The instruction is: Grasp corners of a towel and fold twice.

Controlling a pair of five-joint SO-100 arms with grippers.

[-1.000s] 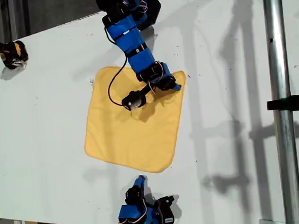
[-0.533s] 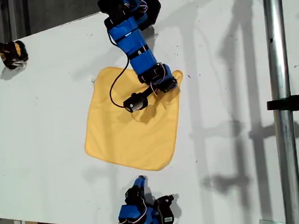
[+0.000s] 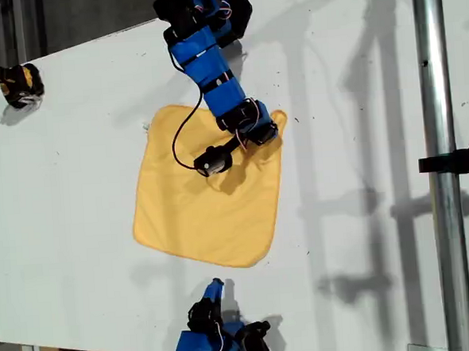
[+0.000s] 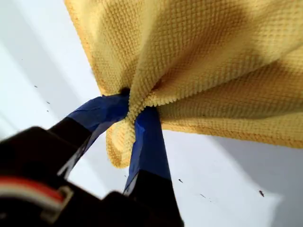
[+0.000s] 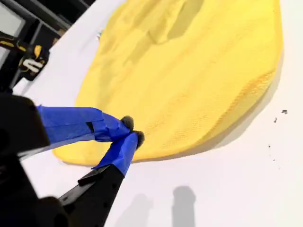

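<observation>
The towel (image 3: 210,189) lay spread flat and single-layered on the white table (image 3: 75,177), near the middle of the exterior view, so neither of the two folds had been made. What had been done was a first grasp: my first gripper (image 4: 135,113) had its blue-taped jaws pressed together on one rounded corner (image 4: 120,144) of the cloth, the fabric bunched and puckered between them, and in the exterior view that gripper (image 3: 265,130) sat at the towel's upper corner toward the exterior view's right. My second gripper (image 5: 130,132) was pressed together with nothing between its tips, held just off the near hem of the towel (image 5: 189,80), and in the exterior view it (image 3: 214,292) hung below the cloth's lower edge without touching it. By this reckoning a second corner remained to be gripped, and then both folds. The pinched corner itself was hidden under the first arm in the exterior view, so how far it was lifted could not be told. The second arm was cut off at the exterior view's bottom edge, and the small white tag (image 3: 145,128) was barely discernible.
</observation>
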